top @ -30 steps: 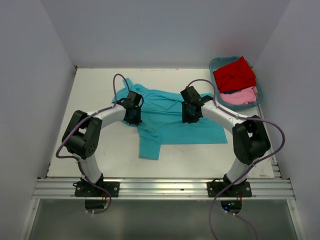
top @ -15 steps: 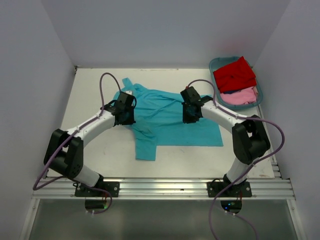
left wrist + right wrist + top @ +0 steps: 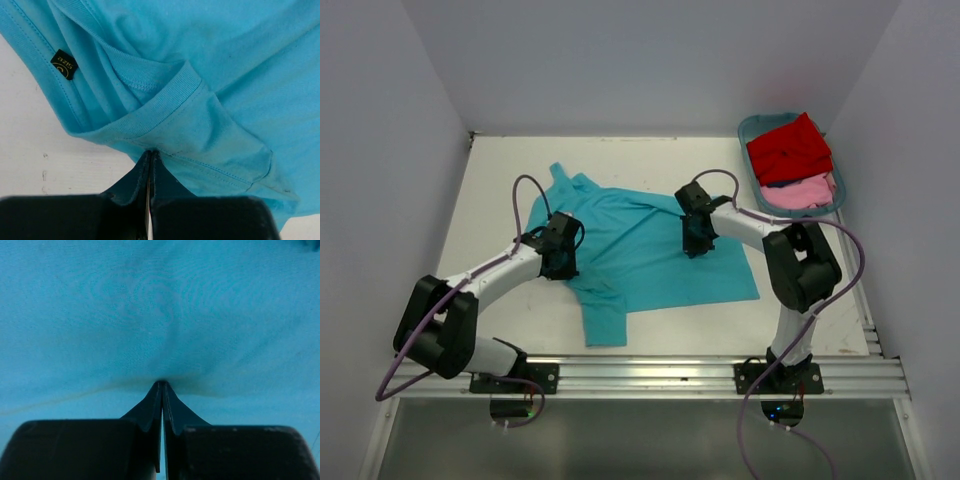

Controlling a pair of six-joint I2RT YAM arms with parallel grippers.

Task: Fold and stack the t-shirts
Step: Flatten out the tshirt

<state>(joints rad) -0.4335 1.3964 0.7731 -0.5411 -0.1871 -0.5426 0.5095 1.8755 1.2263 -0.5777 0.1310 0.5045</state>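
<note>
The turquoise t-shirt [image 3: 645, 250] lies spread on the white table, one sleeve trailing toward the near edge. My left gripper [image 3: 560, 262] is shut on its left side. In the left wrist view the gripper [image 3: 151, 152] pinches a hem just below the ribbed collar [image 3: 170, 100]. My right gripper [image 3: 694, 240] stands on the shirt's upper right part. Seen from the right wrist, that gripper [image 3: 162, 384] is shut on cloth that puckers at its tips. The red t-shirt [image 3: 788, 148] and the pale pink t-shirt [image 3: 802, 192] lie in the tub at the back right.
The teal plastic tub [image 3: 750, 130] stands at the table's back right corner. White walls enclose the table on three sides. An aluminium rail [image 3: 640, 375] runs along the near edge. A small black label [image 3: 64, 64] is sewn on the shirt.
The left arm has swung toward the near left, dragging the turquoise shirt's left side with it. The right gripper has come down and closed on the cloth.
</note>
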